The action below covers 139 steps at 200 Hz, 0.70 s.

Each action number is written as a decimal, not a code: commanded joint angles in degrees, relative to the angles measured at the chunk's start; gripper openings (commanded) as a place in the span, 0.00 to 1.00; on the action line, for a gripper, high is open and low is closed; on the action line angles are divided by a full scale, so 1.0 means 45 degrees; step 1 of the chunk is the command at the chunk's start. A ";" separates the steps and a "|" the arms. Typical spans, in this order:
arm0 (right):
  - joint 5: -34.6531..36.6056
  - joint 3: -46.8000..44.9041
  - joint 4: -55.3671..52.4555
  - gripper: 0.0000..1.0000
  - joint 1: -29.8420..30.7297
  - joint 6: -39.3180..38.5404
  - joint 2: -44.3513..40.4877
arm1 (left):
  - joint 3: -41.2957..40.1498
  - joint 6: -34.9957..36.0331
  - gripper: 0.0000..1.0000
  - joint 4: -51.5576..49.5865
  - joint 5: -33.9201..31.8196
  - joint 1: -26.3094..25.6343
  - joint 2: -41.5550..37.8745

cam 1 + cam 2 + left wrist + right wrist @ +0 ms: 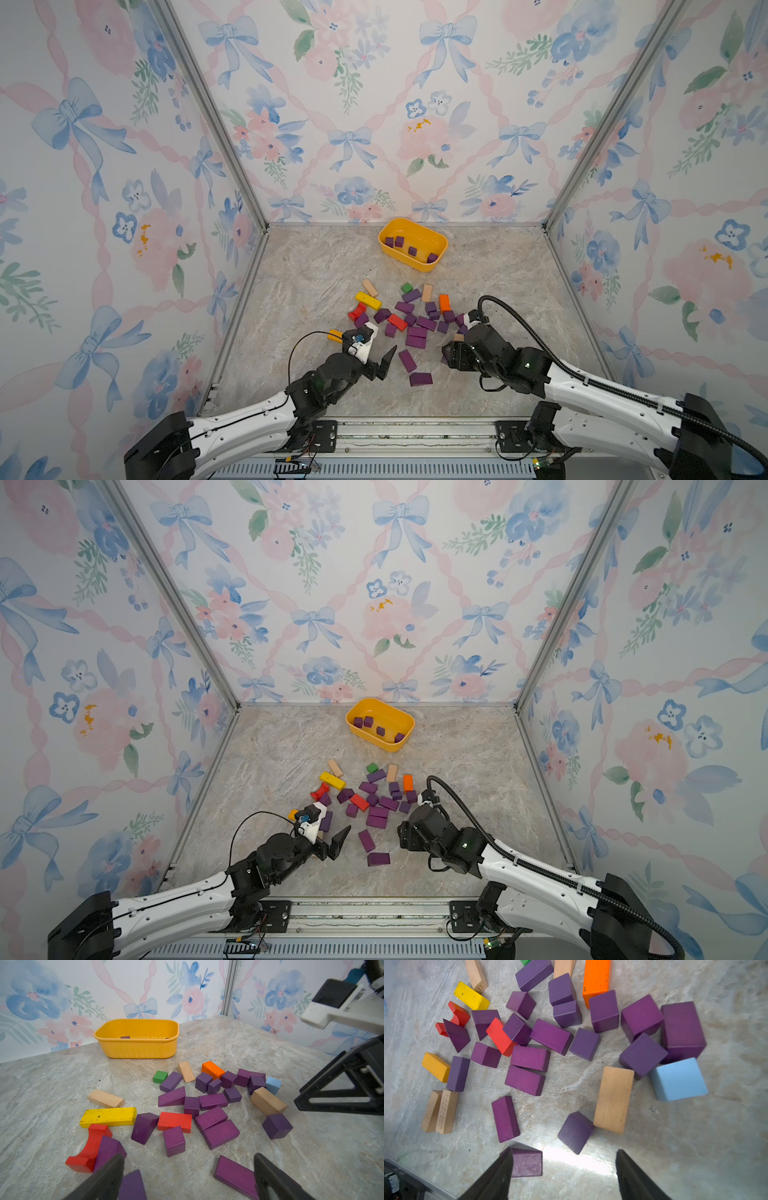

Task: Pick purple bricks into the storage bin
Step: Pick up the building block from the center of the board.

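Note:
The yellow storage bin (417,232) (137,1047) stands at the back of the table with several purple bricks (400,241) in it. Many more purple bricks (415,322) lie scattered mid-table, two of them (407,360) nearer the front. My left gripper (189,1159) (376,365) is open low over the table; a flat purple bar (234,1176) and a purple wedge (133,1186) lie by its fingers. My right gripper (564,1154) is open just short of a purple cube (576,1132), with another purple block (527,1162) beside one finger. In both top views its fingers are hidden under the wrist.
Mixed into the pile are red (397,322), yellow (368,300), orange (444,302), green (406,287), tan (427,292) and light blue (679,1079) blocks. Flowered walls on metal posts close in three sides of the table.

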 commanded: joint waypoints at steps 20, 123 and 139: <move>0.0731 0.0527 0.0078 0.74 0.0652 0.1137 0.1246 | -0.0596 0.0210 0.98 0.0835 -0.0639 -0.0061 -0.0992; 0.0581 0.0587 0.0257 0.61 0.0789 0.1906 0.2549 | -0.0629 0.0286 0.98 0.1379 0.0044 -0.0062 -0.0178; 0.0530 0.0558 0.0300 0.61 0.0789 0.2004 0.2731 | -0.0587 0.0288 0.98 0.1461 0.0124 -0.0055 0.0002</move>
